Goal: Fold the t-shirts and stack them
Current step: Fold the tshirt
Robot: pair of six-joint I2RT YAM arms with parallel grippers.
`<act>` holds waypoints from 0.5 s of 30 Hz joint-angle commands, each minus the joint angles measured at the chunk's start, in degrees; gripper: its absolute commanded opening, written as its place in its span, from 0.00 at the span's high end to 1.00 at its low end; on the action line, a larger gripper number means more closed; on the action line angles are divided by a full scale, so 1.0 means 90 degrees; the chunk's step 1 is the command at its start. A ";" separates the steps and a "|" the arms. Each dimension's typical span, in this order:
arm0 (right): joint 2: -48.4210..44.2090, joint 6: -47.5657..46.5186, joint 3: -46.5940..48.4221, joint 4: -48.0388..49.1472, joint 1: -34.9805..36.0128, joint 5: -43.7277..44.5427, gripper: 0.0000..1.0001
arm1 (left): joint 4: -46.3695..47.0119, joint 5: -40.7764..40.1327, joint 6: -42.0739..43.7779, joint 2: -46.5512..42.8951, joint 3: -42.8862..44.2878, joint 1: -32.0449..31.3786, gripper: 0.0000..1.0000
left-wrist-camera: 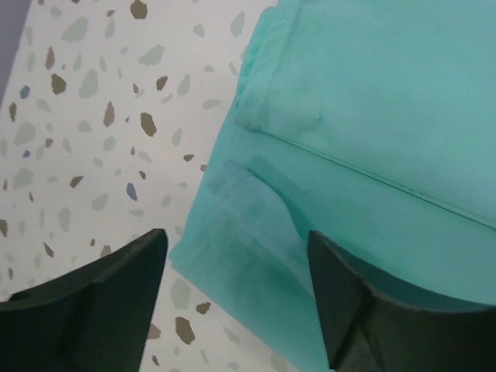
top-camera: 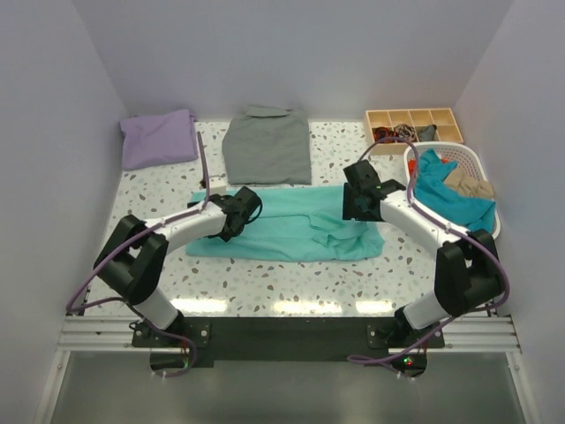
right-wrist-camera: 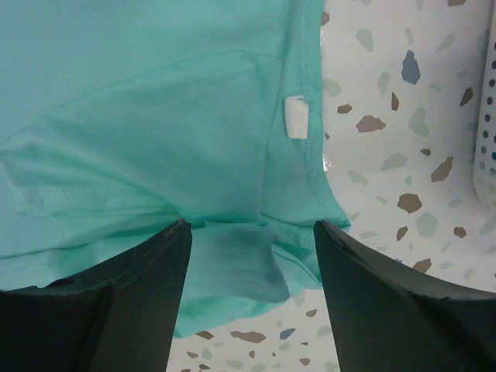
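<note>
From above and behind, the top camera covers the whole table (top-camera: 265, 284), while both wrist cameras look closely down at the shared turquoise t-shirt (top-camera: 284, 231).

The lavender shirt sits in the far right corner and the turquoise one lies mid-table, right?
No. The top external view shows the lavender shirt in the far left corner, not the right; the turquoise shirt does lie mid-table.

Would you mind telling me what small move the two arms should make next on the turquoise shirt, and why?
Probably lower both and pinch the cloth. The left gripper and the right gripper are open, each over an edge of the turquoise t-shirt, the right one near the white label; nothing is gripped yet.
</note>
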 commanded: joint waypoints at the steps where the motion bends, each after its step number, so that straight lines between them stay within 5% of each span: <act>1: -0.0287 -0.0440 0.0397 0.0629 -0.0177 0.0565 0.29 | -0.0743 -0.0794 -0.0548 0.0046 0.0210 0.0185 0.15; 4: -0.0472 -0.0586 0.0603 0.0502 -0.0285 0.0828 0.27 | -0.0871 -0.0805 -0.0725 -0.0149 0.0054 0.0215 0.05; 15: -0.1341 -0.0012 -0.0362 0.0042 -0.0324 -0.1570 0.29 | 0.0814 0.0200 0.0933 -0.0705 -0.0015 0.0069 0.11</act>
